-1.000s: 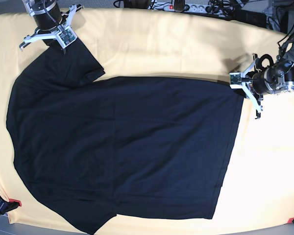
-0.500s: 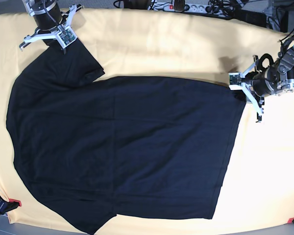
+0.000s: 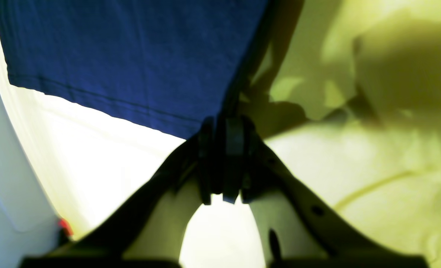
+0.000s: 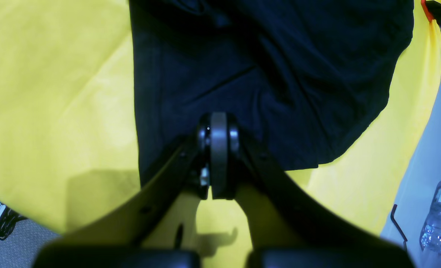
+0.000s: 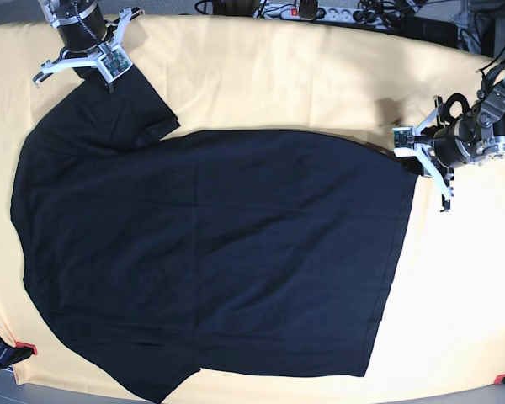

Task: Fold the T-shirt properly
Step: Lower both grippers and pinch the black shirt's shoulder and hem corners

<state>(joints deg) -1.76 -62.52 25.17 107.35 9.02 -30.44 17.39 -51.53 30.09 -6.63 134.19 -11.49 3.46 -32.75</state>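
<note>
Slippage worries me: my left gripper [image 3: 222,163] pinches only the plain black soft T-shirt's [image 5: 210,252] hem corner, my right gripper [image 4: 218,156] clamps its sleeve edge, so either could pull free.

Each arm ends in a black cylindrical wrist with a silvery ring, carrying white angular brackets and a small green circuit board. The right claw [image 4: 218,156] has two dark, curved fingers meeting at narrow, straight-edged grey-black pads. The left claw [image 3: 224,160] is built alike, its dark fingers showing small round holes.
</note>
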